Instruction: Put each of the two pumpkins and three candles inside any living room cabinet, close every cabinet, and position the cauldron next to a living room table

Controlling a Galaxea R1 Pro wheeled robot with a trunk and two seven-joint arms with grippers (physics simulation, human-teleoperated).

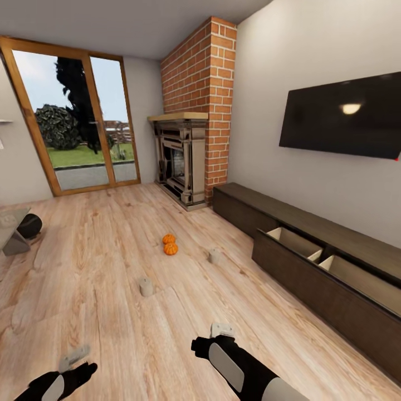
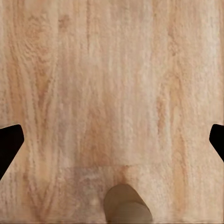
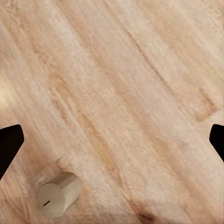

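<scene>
Pale wood-plank flooring (image 1: 111, 267) spreads across a living room with a glazed wooden-framed patio door (image 1: 75, 120) at eleven o'clock and a red-brick chimney with a stone fireplace (image 1: 184, 159) at twelve o'clock. On the right wall, at two o'clock, hangs a black flat television (image 1: 342, 117). Beneath it runs the long, low dark-brown wood-grain cabinet (image 1: 262, 209); its nearer wide pull-out front (image 1: 328, 295) stands open at three o'clock, showing pale beige compartments.

At nine o'clock a black round cauldron (image 1: 29, 225) sits on the floor against the corner of a grey table (image 1: 11, 228).

Near the middle of the floor, two small orange pumpkins (image 1: 170, 245) touch each other. One short beige cylinder candle (image 1: 214, 255) stands just to their right, another (image 1: 146, 287) closer in at six o'clock, well apart from the first. A beige candle (image 3: 58, 193) lies under the right wrist camera.

Both black arms reach in from six o'clock. The left gripper (image 1: 74, 356) and right gripper (image 1: 222, 329) hover above the floor with fingers spread wide, holding nothing.
</scene>
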